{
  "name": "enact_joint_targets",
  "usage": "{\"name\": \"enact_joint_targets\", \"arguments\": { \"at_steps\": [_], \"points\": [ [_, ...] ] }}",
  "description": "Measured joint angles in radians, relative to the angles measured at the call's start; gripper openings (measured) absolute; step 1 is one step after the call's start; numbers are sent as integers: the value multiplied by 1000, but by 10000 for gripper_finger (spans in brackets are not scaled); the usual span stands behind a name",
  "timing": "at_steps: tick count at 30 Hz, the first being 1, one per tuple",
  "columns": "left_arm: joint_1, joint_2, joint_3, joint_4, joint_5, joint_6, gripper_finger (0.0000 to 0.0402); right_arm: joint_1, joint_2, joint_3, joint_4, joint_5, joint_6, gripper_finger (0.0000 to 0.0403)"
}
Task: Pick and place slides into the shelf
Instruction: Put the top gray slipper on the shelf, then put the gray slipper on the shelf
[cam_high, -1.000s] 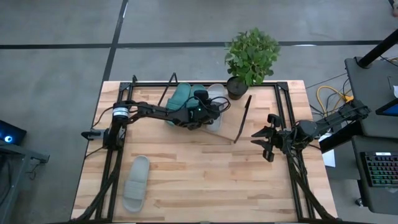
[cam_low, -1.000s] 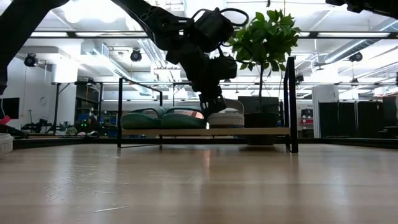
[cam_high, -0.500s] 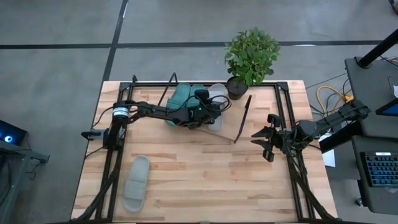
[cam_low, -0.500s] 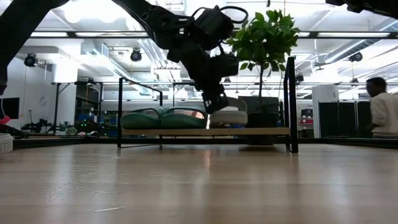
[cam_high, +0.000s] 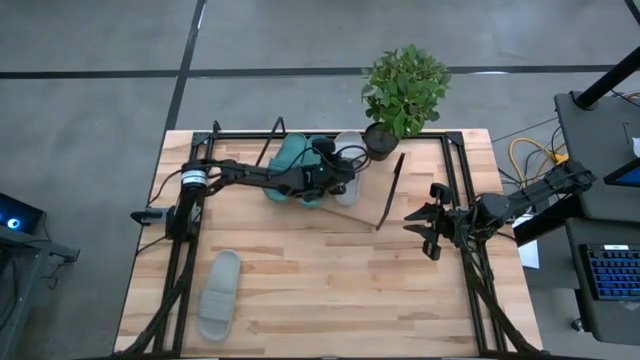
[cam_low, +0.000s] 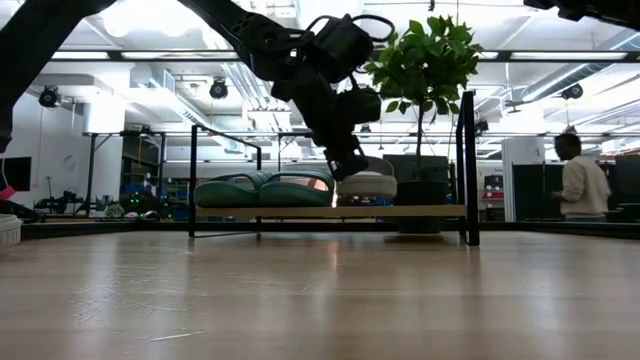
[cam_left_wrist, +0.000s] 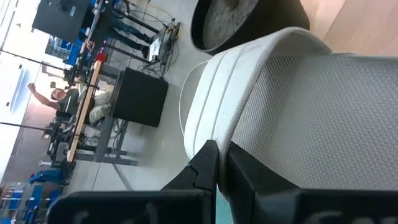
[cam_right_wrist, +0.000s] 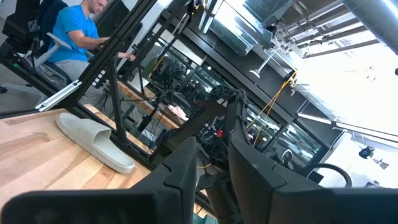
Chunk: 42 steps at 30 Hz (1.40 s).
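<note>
Fingers pressed together, the left gripper (cam_high: 343, 182) pinches the strap edge of the light grey slide (cam_high: 347, 172) on the shelf (cam_high: 372, 205), at the far side of the table (cam_high: 320, 280). We see the slide held between them; in the left wrist view the two dark fingers (cam_left_wrist: 205, 168) pinch the edge of that slide's ribbed strap (cam_left_wrist: 249, 106). From table height, we see the gripper (cam_low: 345, 165) holding the grey slide (cam_low: 366, 185) at the right end of the row. On the shelf's slanted board we count three slides: two teal ones (cam_high: 291, 158) side by side toward the left, then the grey one just beside them, with the board's right part bare. A fourth slide (cam_high: 219, 294), light grey, lies alone on the near left of the table, well apart from the shelf. At the table's right edge, the right gripper (cam_high: 432, 231) waits off the wood, its fingers (cam_right_wrist: 186, 162) a little apart and holding nothing. A potted plant (cam_high: 404, 90) stands at the far edge, just beyond the shelf.
</note>
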Motion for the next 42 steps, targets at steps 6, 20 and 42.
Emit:
{"name": "enact_joint_targets", "arguments": {
  "at_steps": [6,20,42],
  "points": [
    [6,0,-3,-22,6,-2,0,0,0,0,-2,0,0,80],
    [11,0,-7,-15,29,-28,6,0,0,0,-4,0,0,84],
    [-10,0,24,-56,183,-31,220,0,0,0,-13,0,0,84]
  ]
}}
